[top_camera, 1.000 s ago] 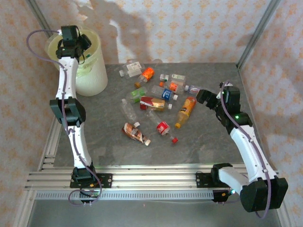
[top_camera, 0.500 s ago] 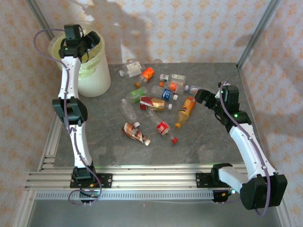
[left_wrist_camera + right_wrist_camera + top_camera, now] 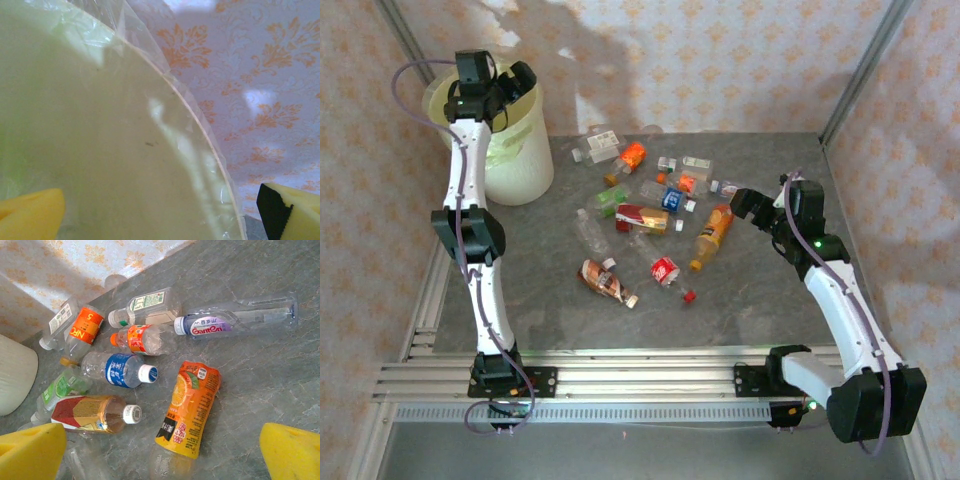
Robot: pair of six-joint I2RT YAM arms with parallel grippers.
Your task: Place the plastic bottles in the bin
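1. Far left: the left gripper [image 3: 515, 82] hangs over the bin [image 3: 520, 160], fingers spread and empty; both have shifted slightly right since a second ago.
2. Middle: the plastic bottles [image 3: 642, 216] lie scattered on the table [image 3: 550, 300], unmoved.
3. Right: the right gripper [image 3: 740, 203], wide apart and empty, has stayed almost still, just beside the orange bottle [image 3: 713, 232].

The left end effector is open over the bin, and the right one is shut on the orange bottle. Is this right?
No. The right end effector is open: the right wrist view shows the orange bottle lying on the table. The left end effector is open over the bin.
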